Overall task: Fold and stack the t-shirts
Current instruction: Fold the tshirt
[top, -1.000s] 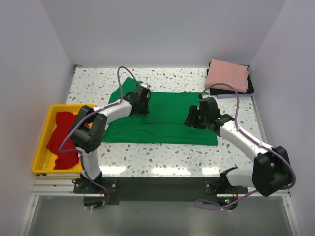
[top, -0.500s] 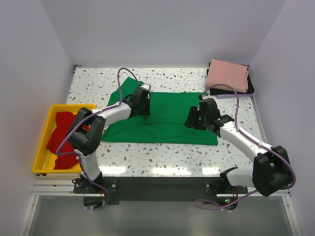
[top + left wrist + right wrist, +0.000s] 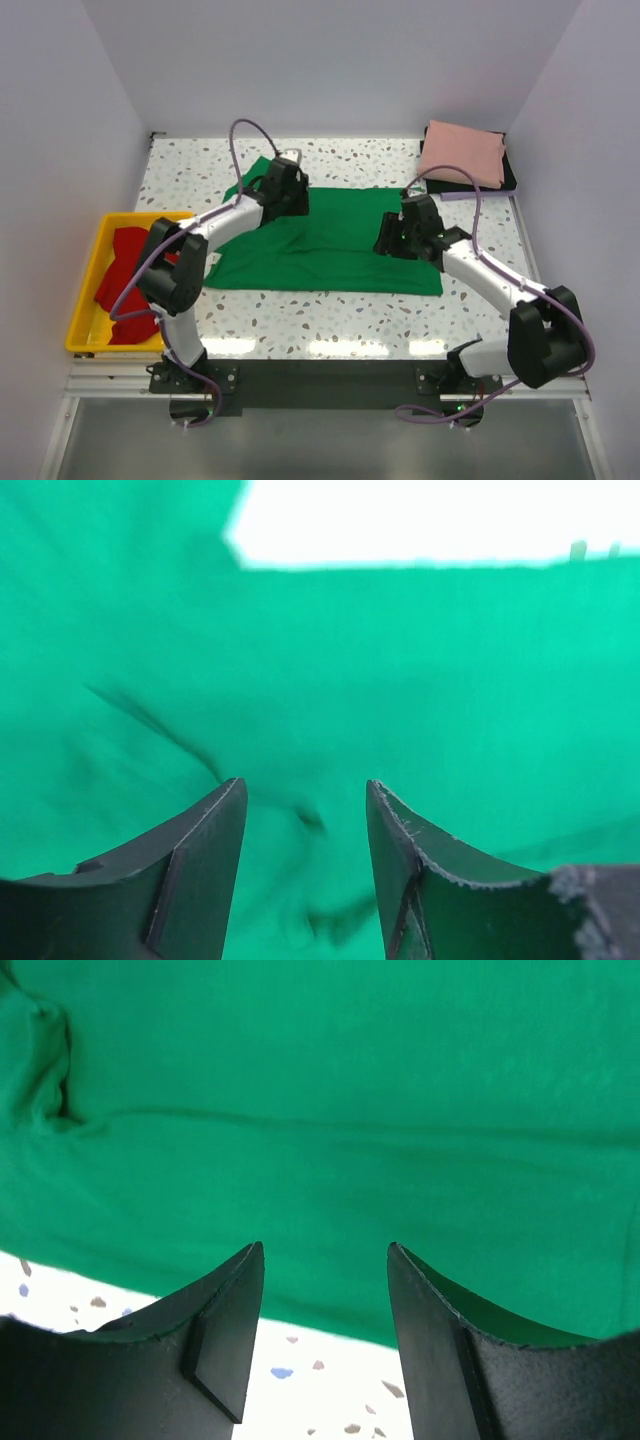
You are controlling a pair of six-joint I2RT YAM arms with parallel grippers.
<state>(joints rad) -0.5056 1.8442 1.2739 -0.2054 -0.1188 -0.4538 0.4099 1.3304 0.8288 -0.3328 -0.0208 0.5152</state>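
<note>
A bright green t-shirt [image 3: 330,245] lies spread and partly folded across the middle of the table. My left gripper [image 3: 286,188] hovers over its far left part, jaws open, with only green cloth [image 3: 400,680] below and nothing between them. My right gripper [image 3: 392,238] sits over the shirt's right side, open as well, the green hem [image 3: 330,1160] and speckled tabletop showing between its fingers. A folded salmon pink t-shirt [image 3: 462,152] rests at the far right corner. A crumpled red t-shirt [image 3: 125,282] lies in the yellow tray [image 3: 87,290].
The pink shirt lies on a dark board [image 3: 505,178] at the back right. White walls close in the table on three sides. The yellow tray overhangs the table's left edge.
My left gripper has opened, let go of the green cloth and drawn back toward the far side. The right gripper has barely moved.
</note>
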